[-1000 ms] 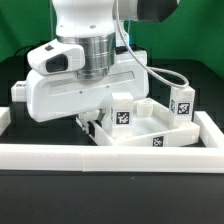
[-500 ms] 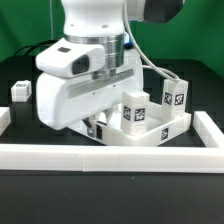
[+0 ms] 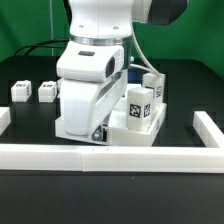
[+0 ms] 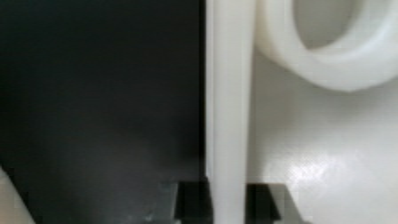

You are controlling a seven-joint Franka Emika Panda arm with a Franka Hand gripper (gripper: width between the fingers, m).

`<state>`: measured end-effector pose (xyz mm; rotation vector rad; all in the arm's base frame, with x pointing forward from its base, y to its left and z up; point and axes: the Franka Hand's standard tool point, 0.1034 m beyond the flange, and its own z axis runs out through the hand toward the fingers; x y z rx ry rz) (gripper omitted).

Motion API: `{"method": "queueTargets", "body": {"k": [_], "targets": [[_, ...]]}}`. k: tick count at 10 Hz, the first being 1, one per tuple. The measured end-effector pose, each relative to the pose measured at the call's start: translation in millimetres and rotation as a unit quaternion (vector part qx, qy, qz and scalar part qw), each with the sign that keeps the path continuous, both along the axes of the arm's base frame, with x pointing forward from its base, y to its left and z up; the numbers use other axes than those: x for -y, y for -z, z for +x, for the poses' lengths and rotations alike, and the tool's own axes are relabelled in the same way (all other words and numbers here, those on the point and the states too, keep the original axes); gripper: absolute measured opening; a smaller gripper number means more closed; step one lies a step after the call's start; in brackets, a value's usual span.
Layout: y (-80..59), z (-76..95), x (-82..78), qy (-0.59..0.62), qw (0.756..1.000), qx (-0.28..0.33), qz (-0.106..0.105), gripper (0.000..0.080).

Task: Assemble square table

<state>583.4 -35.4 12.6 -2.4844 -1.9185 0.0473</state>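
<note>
Black table (image 3: 30, 190); white square tabletop (image 3: 135, 137), raised rim (image 4: 226, 100), round corner socket (image 4: 311, 62).

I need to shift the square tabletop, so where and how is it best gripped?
Take the tabletop by its raised rim, from above, one finger each side. The rim is a thin, straight upright wall that fits a narrow pinch; the flat panel and round corner socket do not. The wrist view shows the gripper straddling it this way, apparently closed.

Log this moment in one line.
end effector: shut on tabletop rim | two legs: on table, exterior view's left
</note>
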Motion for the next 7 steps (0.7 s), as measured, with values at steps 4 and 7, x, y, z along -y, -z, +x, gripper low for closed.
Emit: {"method": "queueTargets", "body": {"k": [4, 7], "targets": [[2.1, 12.8, -16.8, -0.218, 0.976, -0.007, -0.004, 0.0057], [2.0, 14.6, -13.4, -0.318, 0.948, -0.013, -0.009, 0.0057]]}}
